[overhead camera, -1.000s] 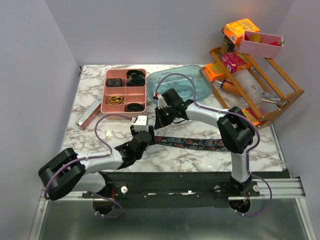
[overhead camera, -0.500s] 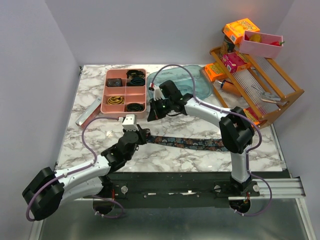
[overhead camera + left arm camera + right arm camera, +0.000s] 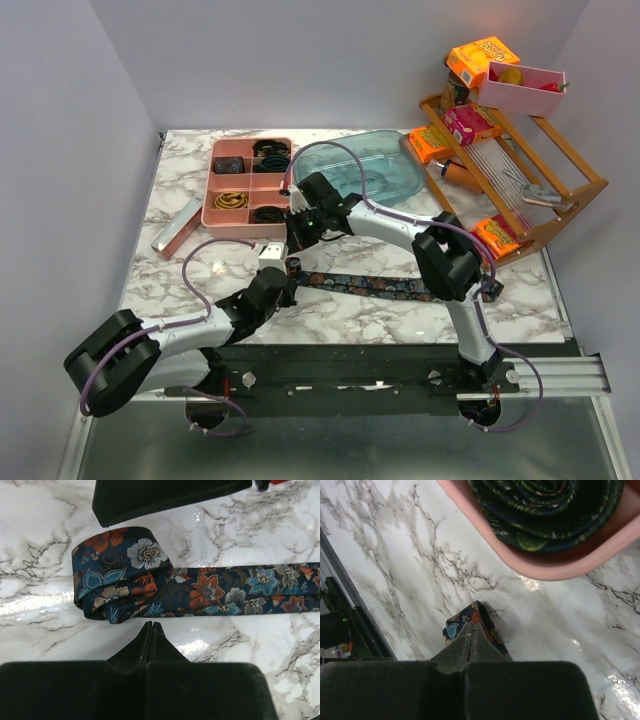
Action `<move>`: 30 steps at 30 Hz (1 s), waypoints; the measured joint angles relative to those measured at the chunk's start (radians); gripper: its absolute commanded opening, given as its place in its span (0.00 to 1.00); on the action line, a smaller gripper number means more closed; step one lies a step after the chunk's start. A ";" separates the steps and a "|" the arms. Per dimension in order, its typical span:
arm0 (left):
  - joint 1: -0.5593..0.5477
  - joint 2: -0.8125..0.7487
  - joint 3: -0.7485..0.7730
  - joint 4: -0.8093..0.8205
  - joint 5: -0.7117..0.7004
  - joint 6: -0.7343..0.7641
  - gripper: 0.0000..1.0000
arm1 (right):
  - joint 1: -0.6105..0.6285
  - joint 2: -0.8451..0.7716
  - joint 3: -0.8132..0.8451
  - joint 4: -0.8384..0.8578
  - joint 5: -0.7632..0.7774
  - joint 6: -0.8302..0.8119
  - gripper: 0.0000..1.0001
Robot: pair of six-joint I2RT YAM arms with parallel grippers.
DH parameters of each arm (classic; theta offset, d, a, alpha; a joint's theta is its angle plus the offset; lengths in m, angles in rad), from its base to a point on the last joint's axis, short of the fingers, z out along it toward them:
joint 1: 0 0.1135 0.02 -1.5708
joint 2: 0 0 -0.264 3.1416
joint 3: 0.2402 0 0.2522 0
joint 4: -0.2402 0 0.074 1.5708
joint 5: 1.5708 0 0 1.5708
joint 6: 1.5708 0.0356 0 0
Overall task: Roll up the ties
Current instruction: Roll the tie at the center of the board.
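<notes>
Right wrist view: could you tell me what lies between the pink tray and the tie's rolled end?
There, only bare marble tabletop separates the pink plastic tray from the dark floral tie.

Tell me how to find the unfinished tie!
Look at the marble table, just in front of the pink tray. One flowery tie lies stretched out there, only its left end rolled; the ties in the tray are coiled up.

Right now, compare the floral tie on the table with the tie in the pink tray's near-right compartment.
The floral tie lies on the table, rolled only at one end, the rest stretched flat; the tray tie is fully coiled inside the pink tray. The floral tie shows orange and blue flowers; the tray tie shows a green print. Both are dark patterned fabric.
</notes>
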 measured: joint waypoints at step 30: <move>0.082 0.125 0.002 0.098 0.042 -0.045 0.00 | 0.041 -0.007 -0.069 -0.065 0.092 -0.043 0.01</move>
